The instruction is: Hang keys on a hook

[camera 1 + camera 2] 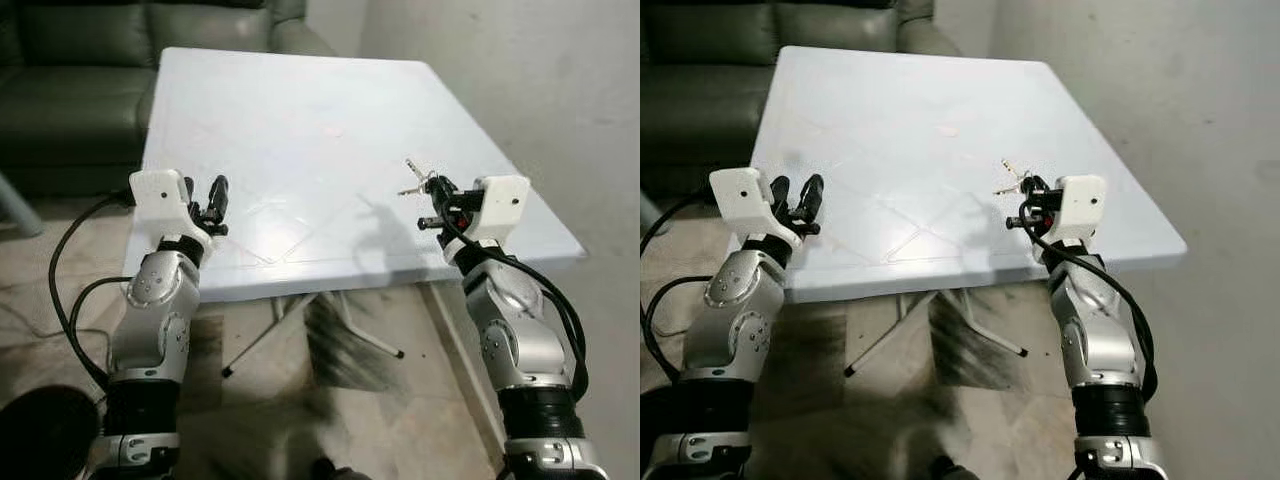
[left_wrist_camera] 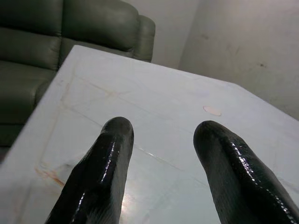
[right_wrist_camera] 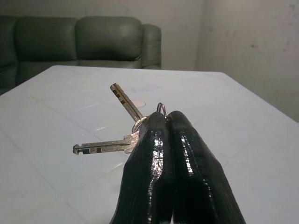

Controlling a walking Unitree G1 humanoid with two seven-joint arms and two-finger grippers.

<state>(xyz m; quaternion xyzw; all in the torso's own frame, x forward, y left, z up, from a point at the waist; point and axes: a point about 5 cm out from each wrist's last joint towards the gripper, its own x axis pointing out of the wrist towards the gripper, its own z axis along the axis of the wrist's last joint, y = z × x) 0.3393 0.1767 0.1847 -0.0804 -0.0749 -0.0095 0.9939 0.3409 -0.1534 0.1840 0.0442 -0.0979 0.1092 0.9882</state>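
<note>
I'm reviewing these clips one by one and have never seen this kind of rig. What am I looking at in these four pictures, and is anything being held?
This is a humanoid robot with two silver arms, each ending in two long black fingers. The two wide pictures come from a stereo camera on its head, looking down at a white table with a dark green sofa behind it. The other two pictures come from cameras on each wrist, looking along the fingers. The left end effector is open over the table's near edge, holding nothing. The right end effector is shut on a bunch of keys above the table: two keys stick out on a small ring. I can't see a hook.
</note>
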